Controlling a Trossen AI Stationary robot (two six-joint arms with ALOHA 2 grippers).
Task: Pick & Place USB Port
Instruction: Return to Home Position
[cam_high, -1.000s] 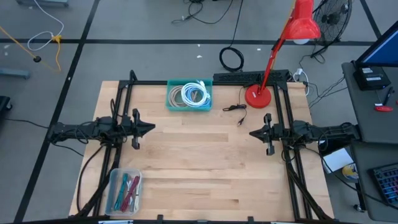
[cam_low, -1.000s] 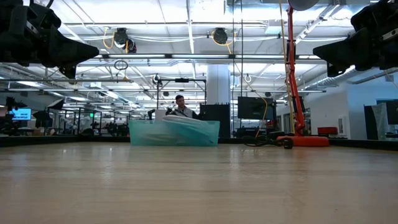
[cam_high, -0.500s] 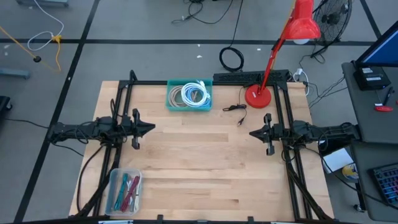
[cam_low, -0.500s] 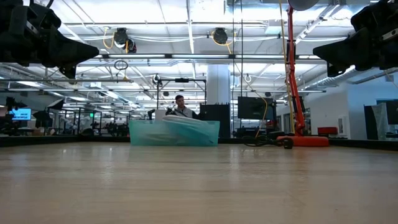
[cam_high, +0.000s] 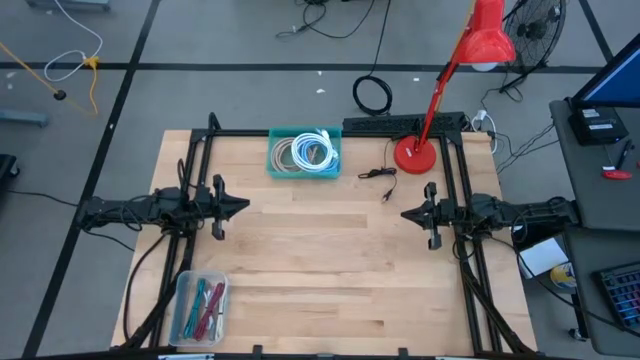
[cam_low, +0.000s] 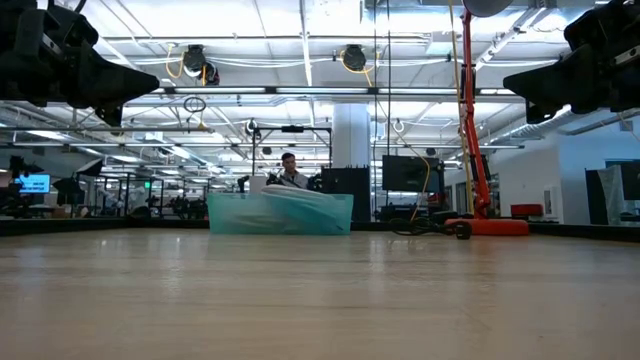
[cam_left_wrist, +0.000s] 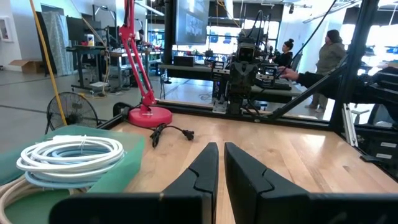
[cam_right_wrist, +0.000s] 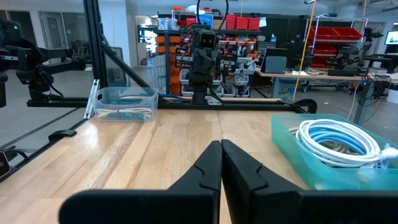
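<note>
Coloured cables (cam_high: 205, 308) sit in the clear bin (cam_high: 183, 300) at the near left corner of the desk (cam_high: 320, 270); settle your left hand (cam_high: 243, 207) and right hand (cam_high: 406, 213), both closed and empty, level at the side edges; white cables (cam_high: 312, 150) fill the green bin (cam_high: 275, 137) at the far edge.

Grey floor (cam_high: 250, 40) crossed by dark tape lines, with a coiled black cable (cam_high: 373, 95) and a yellow cord (cam_high: 93, 85) lying on it. Pale wooden table top (cam_high: 320, 270); red desk lamp (cam_high: 487, 38), its round base on the table's far right corner; pedestal fan (cam_high: 530, 30) just beside the lamp head; dark desk (cam_high: 565, 150) to the right. Open workshop hall beyond: white column (cam_low: 352, 130), exposed ceiling with strip lights (cam_low: 260, 41), racks of red storage bins (cam_right_wrist: 339, 46), one seated person (cam_low: 290, 170) far behind the table.
</note>
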